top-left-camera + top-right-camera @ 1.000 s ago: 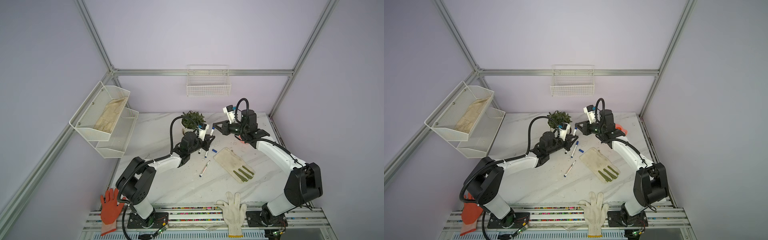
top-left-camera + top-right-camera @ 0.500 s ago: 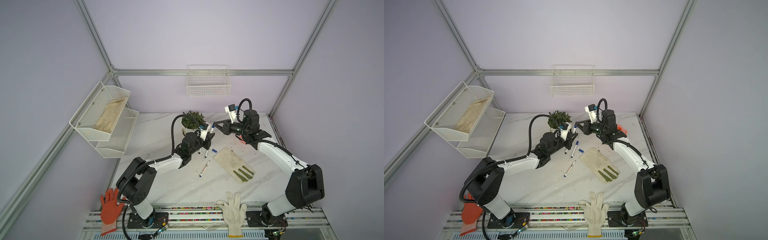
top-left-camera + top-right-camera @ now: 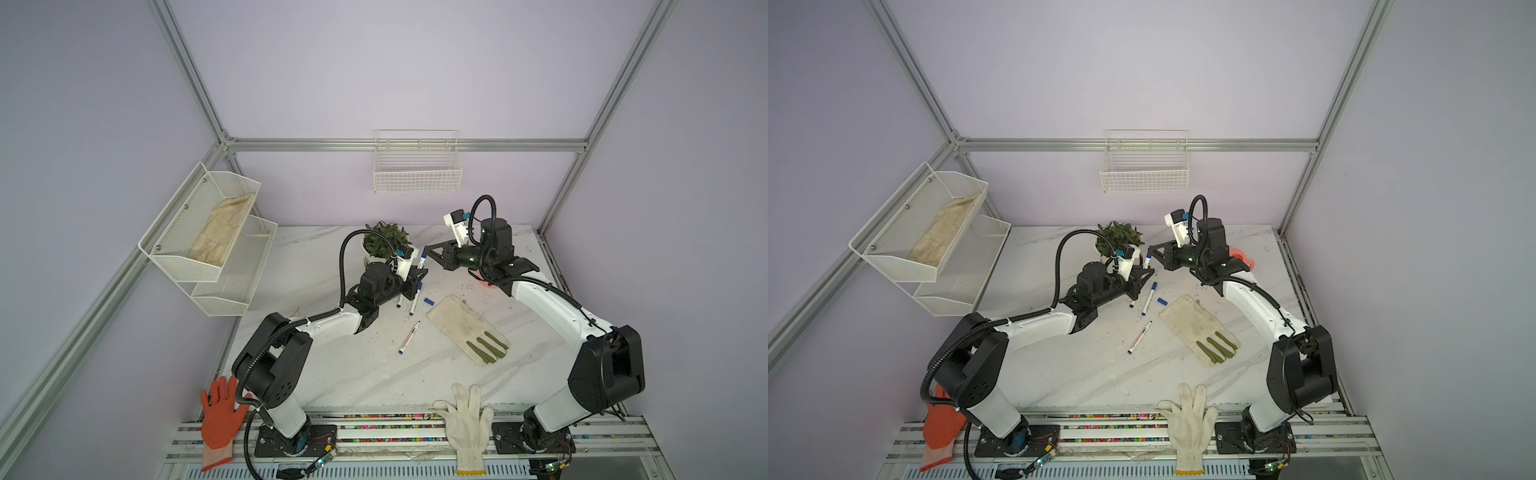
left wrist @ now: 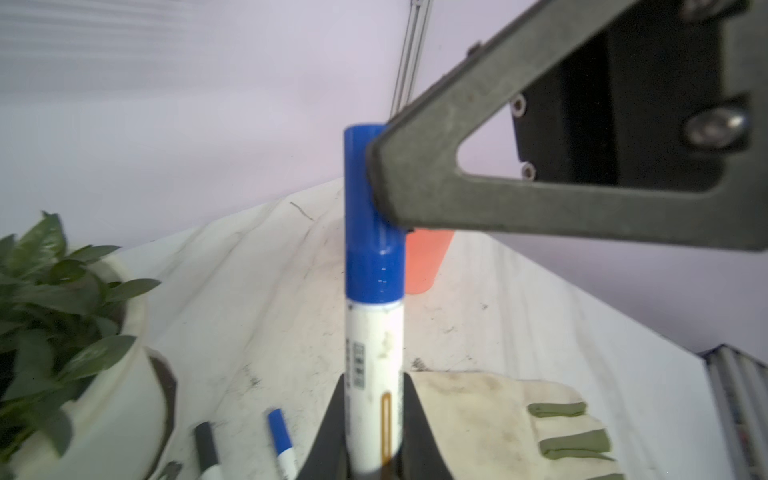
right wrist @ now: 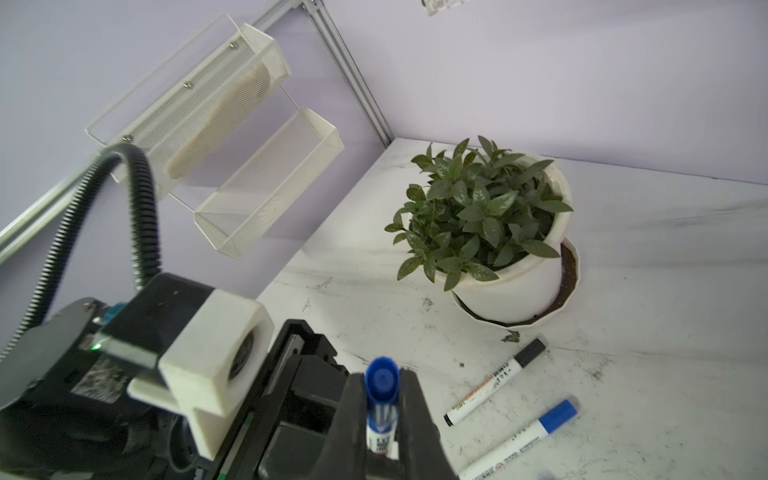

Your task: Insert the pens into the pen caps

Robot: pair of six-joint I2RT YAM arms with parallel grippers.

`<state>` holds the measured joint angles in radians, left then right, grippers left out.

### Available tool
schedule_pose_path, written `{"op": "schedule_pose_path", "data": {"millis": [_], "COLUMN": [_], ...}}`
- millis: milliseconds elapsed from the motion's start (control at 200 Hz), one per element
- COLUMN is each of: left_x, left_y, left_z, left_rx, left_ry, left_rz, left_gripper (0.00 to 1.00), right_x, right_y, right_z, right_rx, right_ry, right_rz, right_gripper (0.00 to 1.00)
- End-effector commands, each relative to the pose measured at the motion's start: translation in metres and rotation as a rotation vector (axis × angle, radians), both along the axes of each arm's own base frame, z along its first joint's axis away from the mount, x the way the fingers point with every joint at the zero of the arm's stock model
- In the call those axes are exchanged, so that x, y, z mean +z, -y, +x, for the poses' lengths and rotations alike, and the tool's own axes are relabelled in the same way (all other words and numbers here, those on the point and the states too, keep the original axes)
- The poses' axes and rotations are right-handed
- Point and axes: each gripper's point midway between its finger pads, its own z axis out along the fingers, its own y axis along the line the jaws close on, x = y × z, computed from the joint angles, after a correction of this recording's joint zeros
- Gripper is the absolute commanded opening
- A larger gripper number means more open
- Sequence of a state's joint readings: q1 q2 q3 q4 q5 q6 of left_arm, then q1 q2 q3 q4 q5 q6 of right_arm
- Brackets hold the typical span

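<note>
Hold the pen [image 4: 374, 345] upright in the closed left gripper [image 4: 374, 440], above the far part of the table [image 3: 332, 365], right of the plant [image 3: 384, 241]. Press the cap [image 4: 370, 249], pinched in the right gripper [image 5: 383, 388], straight down, without tilt.

I am gripping a pen [image 4: 374, 353] upright in my left gripper [image 4: 374, 419], and a blue cap [image 4: 372, 232] is sitting on its tip. My right gripper [image 4: 390, 178] is pressing on that cap. A black-capped pen [image 4: 206, 444] and a blue-capped pen [image 4: 281, 436] are lying near the potted plant [image 4: 50, 311].
</note>
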<state>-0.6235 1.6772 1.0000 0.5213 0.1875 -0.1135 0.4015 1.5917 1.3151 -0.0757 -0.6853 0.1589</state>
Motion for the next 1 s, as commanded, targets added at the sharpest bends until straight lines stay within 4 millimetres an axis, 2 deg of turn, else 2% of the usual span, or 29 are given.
{"op": "schedule_pose_path", "data": {"millis": [0, 50, 120, 280, 345, 445, 555, 650, 760, 905, 920, 995], "left_x": [0.196, 0.204, 0.218, 0.243, 0.25, 0.261, 0.272, 0.281, 0.294, 0.312, 0.319, 0.329], "left_y": [-0.01, -0.008, -0.015, -0.047, -0.056, -0.067, -0.065, -0.063, -0.075, -0.111, -0.117, -0.135], "left_z": [-0.019, -0.025, -0.03, -0.035, -0.037, -0.039, -0.048, -0.053, -0.053, -0.043, -0.048, -0.047], "left_rx": [0.147, 0.181, 0.234, 0.283, 0.213, 0.064, -0.055, -0.062, -0.024, 0.093, 0.102, 0.168], "left_ry": [0.664, 0.738, 0.793, 0.724, 0.676, 0.589, 0.586, 0.618, 0.674, 0.727, 0.757, 0.795], "left_rz": [-0.17, -0.148, -0.2, -0.466, -0.563, -0.705, -0.716, -0.678, -0.681, -0.736, -0.758, -0.785], "left_gripper": [0.0, 0.0, 0.0, 0.0, 0.0, 0.0, 0.0, 0.0, 0.0, 0.0, 0.0, 0.0], "right_x": [-0.153, -0.165, -0.18, -0.199, -0.198, -0.179, -0.169, -0.183, -0.206, -0.214, -0.215, -0.224], "right_y": [-0.009, -0.007, -0.004, -0.002, 0.0, -0.002, -0.007, -0.003, 0.008, 0.018, 0.02, 0.028], "right_z": [-0.095, -0.093, -0.09, -0.082, -0.076, -0.071, -0.077, -0.088, -0.101, -0.102, -0.102, -0.103], "right_rx": [0.155, 0.131, 0.098, 0.064, 0.061, 0.094, 0.13, 0.127, 0.105, 0.068, 0.064, 0.053], "right_ry": [-0.483, -0.491, -0.525, -0.606, -0.615, -0.618, -0.62, -0.633, -0.648, -0.652, -0.65, -0.653], "right_rz": [-0.367, -0.406, -0.422, -0.381, -0.349, -0.241, -0.207, -0.298, -0.445, -0.508, -0.519, -0.576], "right_gripper": [0.0, 0.0, 0.0, 0.0, 0.0, 0.0, 0.0, 0.0, 0.0, 0.0, 0.0, 0.0]}}
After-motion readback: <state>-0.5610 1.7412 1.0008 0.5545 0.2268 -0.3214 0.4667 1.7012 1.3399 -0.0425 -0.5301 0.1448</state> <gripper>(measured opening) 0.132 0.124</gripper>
